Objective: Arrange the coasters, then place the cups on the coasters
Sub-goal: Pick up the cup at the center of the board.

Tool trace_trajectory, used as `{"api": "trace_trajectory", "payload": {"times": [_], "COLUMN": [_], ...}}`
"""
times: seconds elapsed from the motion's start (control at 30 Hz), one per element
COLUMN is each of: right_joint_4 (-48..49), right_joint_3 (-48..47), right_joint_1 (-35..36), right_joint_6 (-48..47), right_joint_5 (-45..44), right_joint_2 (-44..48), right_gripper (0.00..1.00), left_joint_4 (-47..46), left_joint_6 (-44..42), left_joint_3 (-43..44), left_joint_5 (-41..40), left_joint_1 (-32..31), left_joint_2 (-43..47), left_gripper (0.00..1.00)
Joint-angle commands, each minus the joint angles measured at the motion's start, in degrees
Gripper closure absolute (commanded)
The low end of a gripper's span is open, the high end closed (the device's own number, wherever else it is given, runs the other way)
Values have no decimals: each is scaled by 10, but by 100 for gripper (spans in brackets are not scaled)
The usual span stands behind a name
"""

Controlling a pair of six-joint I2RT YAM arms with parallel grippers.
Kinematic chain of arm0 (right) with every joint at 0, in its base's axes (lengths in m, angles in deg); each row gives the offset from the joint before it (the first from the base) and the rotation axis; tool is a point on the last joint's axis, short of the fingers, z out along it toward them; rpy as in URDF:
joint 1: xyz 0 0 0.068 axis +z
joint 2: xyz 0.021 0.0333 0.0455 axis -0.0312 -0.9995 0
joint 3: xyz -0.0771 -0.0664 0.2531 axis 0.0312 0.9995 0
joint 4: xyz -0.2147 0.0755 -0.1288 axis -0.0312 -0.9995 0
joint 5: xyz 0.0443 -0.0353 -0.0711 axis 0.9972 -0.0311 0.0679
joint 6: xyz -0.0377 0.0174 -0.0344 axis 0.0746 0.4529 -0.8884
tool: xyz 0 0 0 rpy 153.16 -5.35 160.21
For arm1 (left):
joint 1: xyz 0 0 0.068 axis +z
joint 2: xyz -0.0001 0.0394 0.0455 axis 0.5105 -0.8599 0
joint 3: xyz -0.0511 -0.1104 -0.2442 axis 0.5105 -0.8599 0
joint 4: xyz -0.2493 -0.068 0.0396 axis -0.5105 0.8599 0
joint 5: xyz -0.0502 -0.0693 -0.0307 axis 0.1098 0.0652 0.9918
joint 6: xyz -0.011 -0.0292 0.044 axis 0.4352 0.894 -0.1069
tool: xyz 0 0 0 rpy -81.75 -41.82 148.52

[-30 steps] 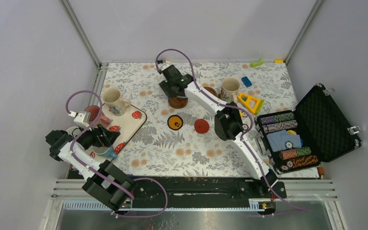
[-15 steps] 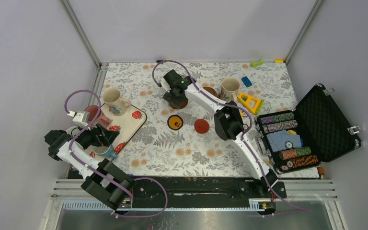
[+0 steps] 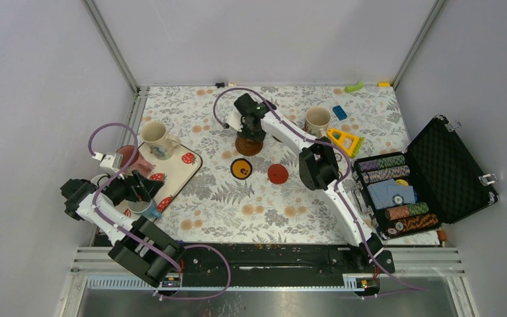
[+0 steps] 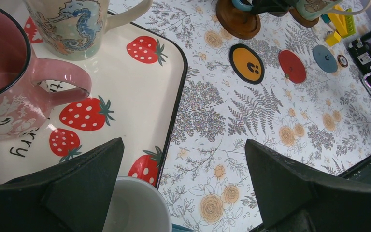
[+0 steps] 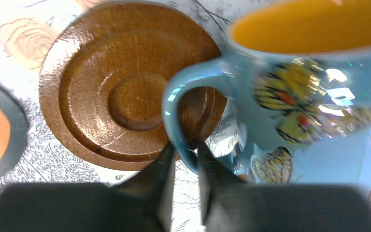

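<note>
The right fingers (image 5: 184, 147) clamp, nearly shut, on the handle of the blue mug (image 5: 309, 96); the brown coaster (image 5: 125, 96) lies just beyond their tips. Risk: a handle-only grip lets the mug swing or slip. Its base is cut off, so it possibly rests off the coaster. The left fingers (image 4: 183, 142) stand wide open, empty, over a white cup (image 4: 135, 208).

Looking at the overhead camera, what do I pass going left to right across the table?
seahorse mug → orange coaster → red coaster → cream mug → yellow triangle toy → open poker chip case
</note>
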Motion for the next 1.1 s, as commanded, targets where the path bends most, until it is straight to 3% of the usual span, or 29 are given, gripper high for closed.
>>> {"api": "trace_trajectory", "payload": {"times": [0.0, 0.03, 0.07, 0.4, 0.7, 0.87, 1.07], "right_joint_4": [-25, -17, -8, 187, 243, 164, 202], "right_joint_3": [-24, -24, -23, 70, 74, 126, 427], "right_joint_1": [-2, -2, -2, 15, 24, 12, -11], "right_joint_6": [-61, -67, -75, -136, -49, 44, 145], "right_joint_5": [7, -1, -5, -38, -20, 94, 341], "right_joint_2": [-22, -23, -22, 69, 246, 383, 619], "right_gripper": [88, 99, 100, 100, 100, 100, 100], "left_joint_4": [3, 3, 4, 13, 49, 51, 60], "left_joint_6": [-28, -29, -30, -40, -89, -91, -98], "left_joint_3": [22, 22, 22, 25, 26, 20, 21], "left_joint_5": [35, 36, 38, 37, 46, 46, 62], "left_joint_1": [5, 5, 5, 6, 6, 6, 5], "left_joint_2": [-2, -3, -4, -13, 1, 28, 82], "left_gripper": [1, 1, 1, 1, 1, 1, 1]}}
